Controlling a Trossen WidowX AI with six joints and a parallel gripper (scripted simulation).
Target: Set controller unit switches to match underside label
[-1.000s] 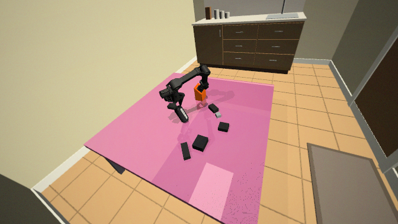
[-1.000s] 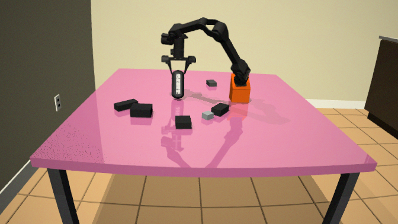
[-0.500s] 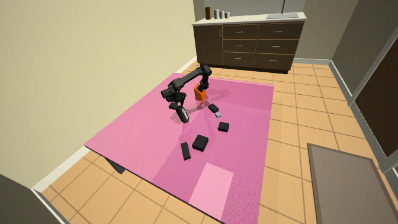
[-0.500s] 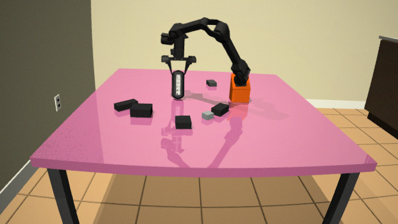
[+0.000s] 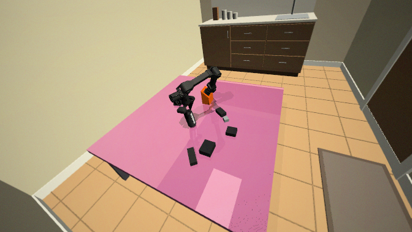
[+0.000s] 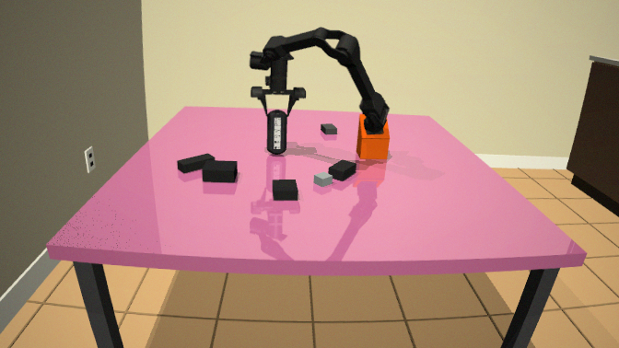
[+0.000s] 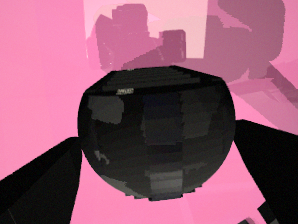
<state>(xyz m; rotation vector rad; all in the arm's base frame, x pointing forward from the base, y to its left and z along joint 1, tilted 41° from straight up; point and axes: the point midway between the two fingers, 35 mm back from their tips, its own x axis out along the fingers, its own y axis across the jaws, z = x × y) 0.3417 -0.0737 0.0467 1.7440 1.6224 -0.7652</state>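
Note:
The dark grey controller unit point(image 5: 190, 119) point(image 6: 271, 138) point(image 7: 156, 132) stands on end, a little tilted, with its lower end at or just above the pink bench point(image 5: 138, 134) point(image 6: 461, 201). Its white underside label point(image 6: 276, 133) faces the exterior view; the squares are too small to read. My gripper point(image 5: 183, 109) point(image 6: 277, 113) comes down from above and its fingers clasp the unit's upper end on both sides. In the wrist view the unit's rounded end fills the middle between the two dark fingers. The switches are hidden.
The arm's orange base point(image 5: 206, 97) point(image 6: 373, 143) stands behind. Black modules lie nearby: a long one point(image 5: 192, 156) point(image 6: 195, 162), a square one point(image 5: 207, 147) point(image 6: 219, 170), a smaller one point(image 5: 231, 131) point(image 6: 285, 190), another point(image 5: 221, 112) point(image 6: 342, 169) beside a grey cube point(image 5: 225, 118) point(image 6: 322, 179).

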